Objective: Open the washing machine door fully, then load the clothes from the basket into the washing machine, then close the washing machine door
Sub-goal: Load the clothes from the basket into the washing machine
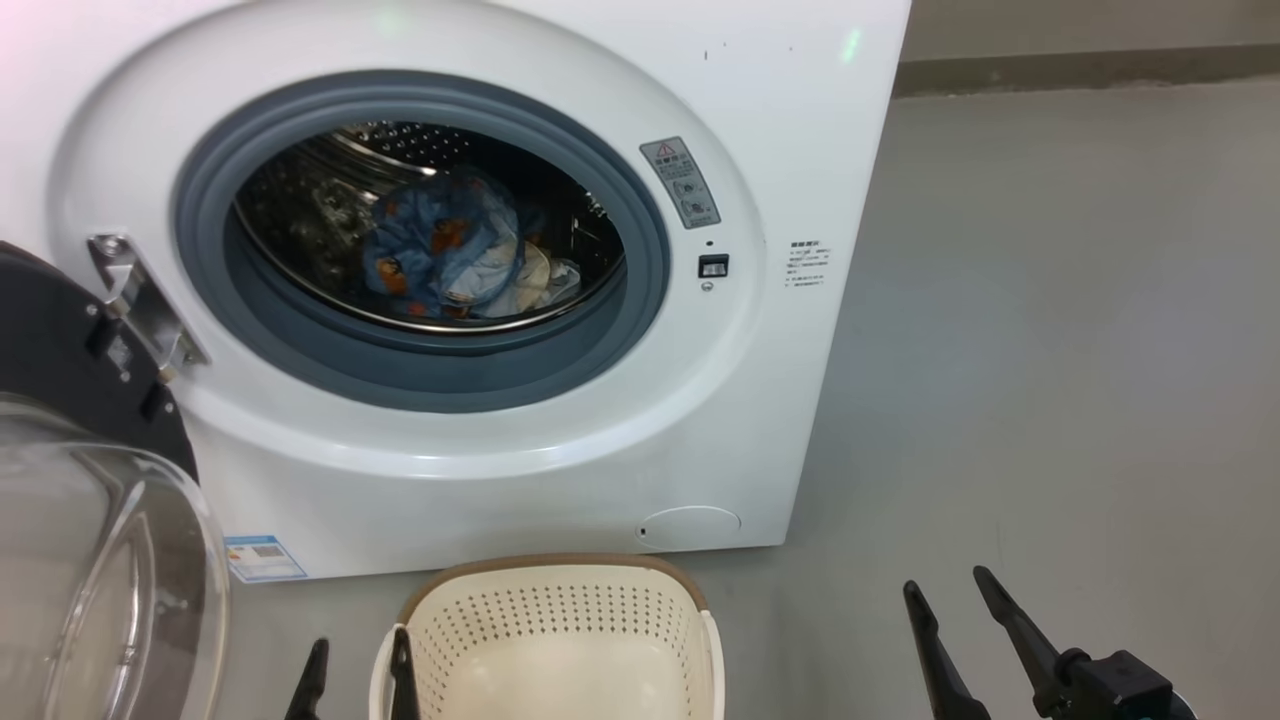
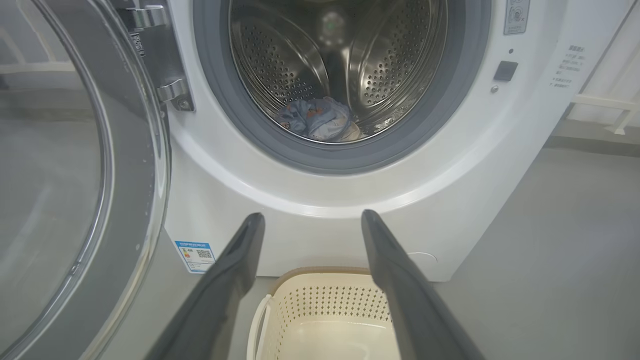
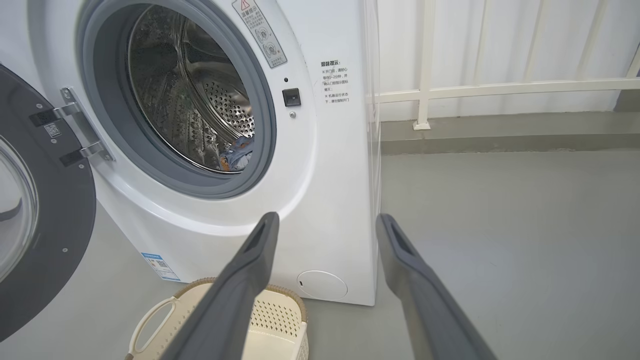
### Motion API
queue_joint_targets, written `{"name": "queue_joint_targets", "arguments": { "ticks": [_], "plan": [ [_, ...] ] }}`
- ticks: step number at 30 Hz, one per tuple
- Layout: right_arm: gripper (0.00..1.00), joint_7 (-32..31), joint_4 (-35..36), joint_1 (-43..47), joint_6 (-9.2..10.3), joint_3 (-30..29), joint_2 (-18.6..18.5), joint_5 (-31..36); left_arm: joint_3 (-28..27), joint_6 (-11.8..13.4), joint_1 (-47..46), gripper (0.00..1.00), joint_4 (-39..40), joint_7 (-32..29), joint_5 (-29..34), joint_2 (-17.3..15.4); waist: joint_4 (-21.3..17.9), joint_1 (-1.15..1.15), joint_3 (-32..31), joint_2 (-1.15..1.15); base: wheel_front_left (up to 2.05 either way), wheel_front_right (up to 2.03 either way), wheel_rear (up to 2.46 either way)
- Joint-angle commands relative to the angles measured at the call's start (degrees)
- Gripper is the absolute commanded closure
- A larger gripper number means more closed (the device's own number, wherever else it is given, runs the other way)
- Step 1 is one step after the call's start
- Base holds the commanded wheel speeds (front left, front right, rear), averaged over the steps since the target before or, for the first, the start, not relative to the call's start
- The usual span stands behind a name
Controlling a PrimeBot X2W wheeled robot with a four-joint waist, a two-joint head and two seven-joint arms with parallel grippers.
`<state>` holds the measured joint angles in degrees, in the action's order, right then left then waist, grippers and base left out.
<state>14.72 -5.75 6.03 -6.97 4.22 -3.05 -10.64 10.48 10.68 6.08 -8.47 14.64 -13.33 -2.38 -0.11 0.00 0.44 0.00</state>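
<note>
Door: we are seeing the washing machine door (image 1: 50,340) swung wide.
Clothes: the clothes (image 1: 450,255) are lying inside the washing machine (image 1: 500,480).
Basket: the basket (image 1: 560,620) is sitting just before it.
Grippers: left gripper (image 1: 360,650), right gripper (image 1: 948,585) — both hanging spread, grasping nothing.

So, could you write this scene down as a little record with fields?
Machine: big white front-loading washing machine
Door: round glossy black door with glass bowl window, swung open leftward
Clothes: light-blue printed fabric with white, inside the steel drum
Basket: cream-white perforated plastic basket, on the floor in front, visible part empty
Left gripper: open, holding nothing
Right gripper: open, holding nothing
</note>
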Motion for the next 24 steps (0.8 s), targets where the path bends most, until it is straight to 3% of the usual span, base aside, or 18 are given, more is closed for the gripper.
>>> {"name": "queue_joint_targets", "arguments": {
  "ticks": [1,24],
  "plan": [
    [0.00,0.3,1.6,-0.2,-0.52,0.9,-0.6,0.5,-2.2,0.4,-0.1,0.00,2.1,0.4,0.4,-0.5,0.5,0.00,-0.6,0.00,0.00,0.00,0.00],
    [0.00,0.3,1.8,0.7,-0.52,0.7,-1.3,0.5,-6.5,-0.9,3.6,0.00,4.0,0.4,1.1,-0.5,0.6,0.00,-2.2,0.00,0.00,0.00,0.00]
  ]
}}
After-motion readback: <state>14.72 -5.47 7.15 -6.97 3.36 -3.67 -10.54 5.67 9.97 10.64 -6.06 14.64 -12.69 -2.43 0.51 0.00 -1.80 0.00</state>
